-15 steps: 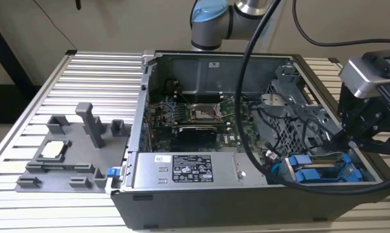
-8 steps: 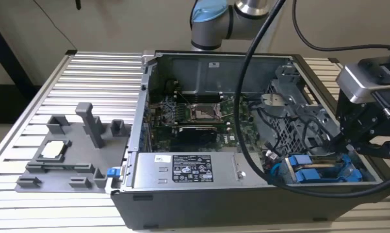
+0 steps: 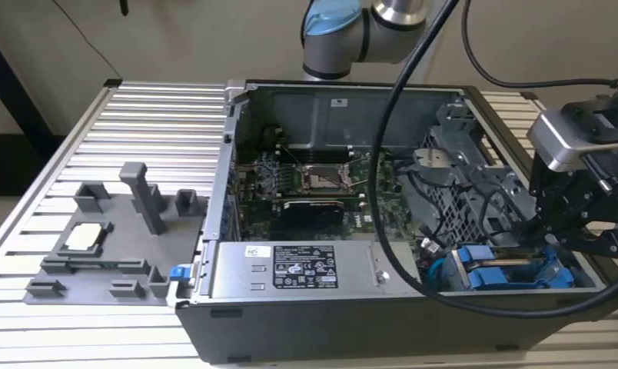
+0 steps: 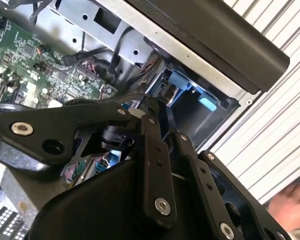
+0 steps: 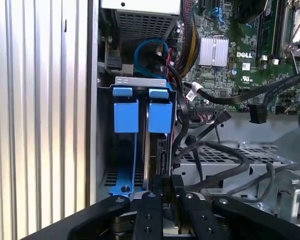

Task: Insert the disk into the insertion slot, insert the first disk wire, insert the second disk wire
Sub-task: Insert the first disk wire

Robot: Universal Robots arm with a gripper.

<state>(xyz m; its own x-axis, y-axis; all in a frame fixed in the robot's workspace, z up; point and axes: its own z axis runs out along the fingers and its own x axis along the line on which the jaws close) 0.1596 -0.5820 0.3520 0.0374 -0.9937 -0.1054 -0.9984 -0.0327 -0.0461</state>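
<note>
Your gripper (image 5: 167, 181) pinches its fingers on a disk wire's connector at the near end of the disk (image 5: 158, 150), which stands edge-on in the insertion slot (image 5: 140, 81) at the computer case's (image 3: 320, 327) corner, likely to plug the wire in.

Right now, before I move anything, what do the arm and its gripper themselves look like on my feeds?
The arm has rounded silver-grey joints, one with a light blue cap. Thick black cables loop down from it across the open case. A grey boxy housing sits at the wrist. The gripper is matte black, built of flat linkage bars joined by silver pins.
</note>
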